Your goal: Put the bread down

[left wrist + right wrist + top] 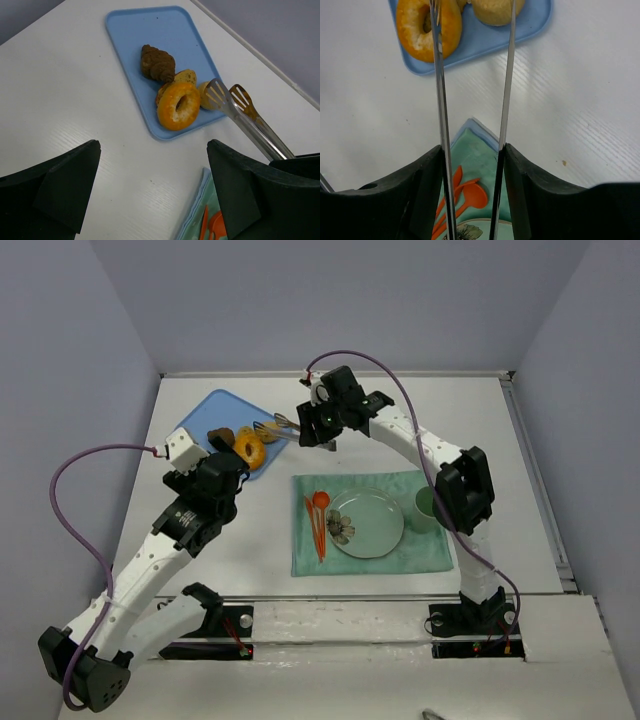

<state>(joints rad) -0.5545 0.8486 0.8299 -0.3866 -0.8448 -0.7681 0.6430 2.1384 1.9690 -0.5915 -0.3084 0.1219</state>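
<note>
Zero steps complete. Bread lies on tray, at 10 o'clock from plate. Right gripper pinches tongs; their blades stand apart near the bread, not closed on it. Left gripper is spread and holds nothing. Remaining, as judged: grasp, lift, transfer to plate.

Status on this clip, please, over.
Left gripper jaws open, empty. Right gripper shut on metal tongs. Small round golden bun on blue tray, tong tips beside it. Orange ring doughnut close alongside.
</note>
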